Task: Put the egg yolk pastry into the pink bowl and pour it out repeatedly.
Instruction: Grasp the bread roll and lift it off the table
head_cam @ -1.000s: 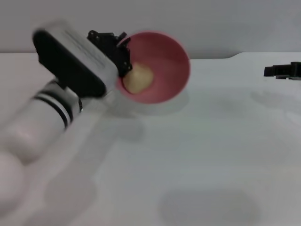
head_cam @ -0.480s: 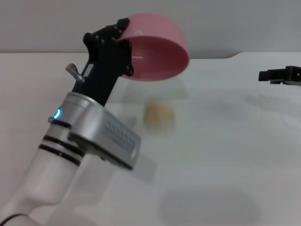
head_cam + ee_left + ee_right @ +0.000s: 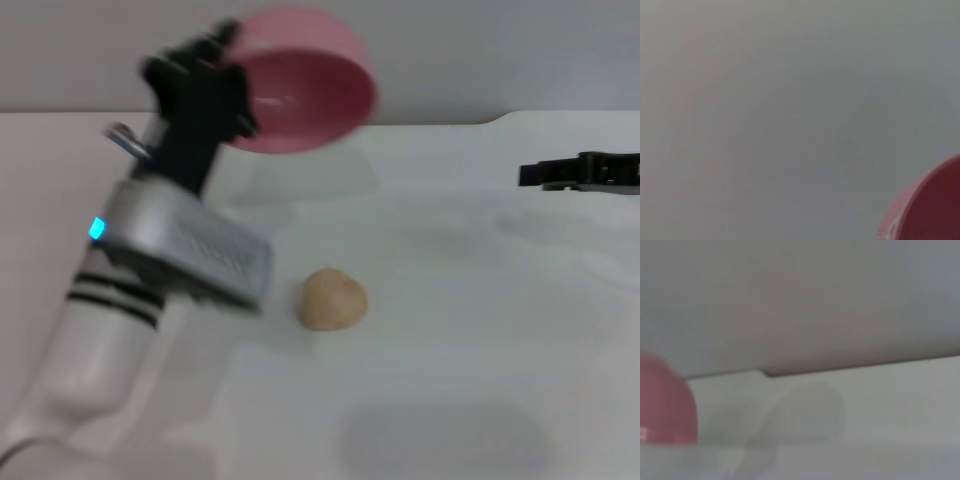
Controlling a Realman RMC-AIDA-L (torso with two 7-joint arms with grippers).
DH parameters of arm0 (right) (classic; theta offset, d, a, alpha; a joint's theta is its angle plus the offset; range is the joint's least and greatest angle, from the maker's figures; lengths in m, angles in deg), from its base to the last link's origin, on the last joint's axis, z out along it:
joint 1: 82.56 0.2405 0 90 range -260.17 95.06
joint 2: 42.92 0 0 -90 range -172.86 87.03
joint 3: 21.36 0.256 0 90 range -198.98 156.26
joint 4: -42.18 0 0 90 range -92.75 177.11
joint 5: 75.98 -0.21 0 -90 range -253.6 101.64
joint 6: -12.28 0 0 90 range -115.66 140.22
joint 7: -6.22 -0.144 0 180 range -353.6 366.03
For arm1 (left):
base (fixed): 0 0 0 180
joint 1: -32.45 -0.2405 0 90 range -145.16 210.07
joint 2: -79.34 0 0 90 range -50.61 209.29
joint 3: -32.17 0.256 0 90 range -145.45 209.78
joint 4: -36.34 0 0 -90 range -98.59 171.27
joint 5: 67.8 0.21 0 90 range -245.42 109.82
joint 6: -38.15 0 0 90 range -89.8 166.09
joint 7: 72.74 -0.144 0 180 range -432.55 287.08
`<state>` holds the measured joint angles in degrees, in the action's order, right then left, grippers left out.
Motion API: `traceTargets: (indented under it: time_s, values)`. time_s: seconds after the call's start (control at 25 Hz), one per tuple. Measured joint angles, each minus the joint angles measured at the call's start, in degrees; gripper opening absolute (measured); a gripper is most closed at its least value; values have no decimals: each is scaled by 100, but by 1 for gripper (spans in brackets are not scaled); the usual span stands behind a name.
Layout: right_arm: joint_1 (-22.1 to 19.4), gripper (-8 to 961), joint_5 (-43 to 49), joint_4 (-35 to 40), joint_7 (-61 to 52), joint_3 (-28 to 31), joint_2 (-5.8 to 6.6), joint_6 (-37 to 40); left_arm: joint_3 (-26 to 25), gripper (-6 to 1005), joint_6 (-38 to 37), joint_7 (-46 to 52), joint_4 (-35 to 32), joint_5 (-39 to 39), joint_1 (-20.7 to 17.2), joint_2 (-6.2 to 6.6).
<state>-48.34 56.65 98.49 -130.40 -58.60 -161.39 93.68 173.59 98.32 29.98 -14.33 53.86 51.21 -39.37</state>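
Note:
The egg yolk pastry [image 3: 333,299], a pale beige lump, lies on the white table in the middle of the head view. Above and behind it the pink bowl [image 3: 300,92] hangs in the air, tipped with its hollow facing down and forward, empty. My left gripper [image 3: 228,90] is shut on the bowl's left rim. A piece of the bowl [image 3: 927,207] shows in the left wrist view, and the bowl [image 3: 662,402] shows in the right wrist view too. My right gripper [image 3: 535,175] reaches in from the right edge, well away from the pastry.
The white table [image 3: 450,380] stretches all around the pastry. A grey wall [image 3: 480,50] rises behind the table's far edge.
The pastry fell out of the tipped bowl and came to rest on the table. My left arm swung the bowl up and left. The right gripper moved inward a little.

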Motion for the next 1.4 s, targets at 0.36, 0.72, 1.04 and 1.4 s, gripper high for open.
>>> traceTargets:
  time_s: [0.36,0.72,1.04,1.4]
  values:
    - [155,443,-79,-32,457,-1018,-29,-30,-3897,-1,-5777,-517,-1283,-2622,-328,62]
    - [271,451,-852,-472,1020,-2074,-31,-299,-7218,-1,-10905,2530,-404,-163,625,490]
    - [722,458,-918,-843,1122,-3882,-35,-1063,-8093,-2,-13485,4134,-1611,2190,811,407]
    - [1174,645,-1272,-1307,1080,-4983,-80,-1868,-8157,-1,-14612,4417,-2884,2950,511,107]
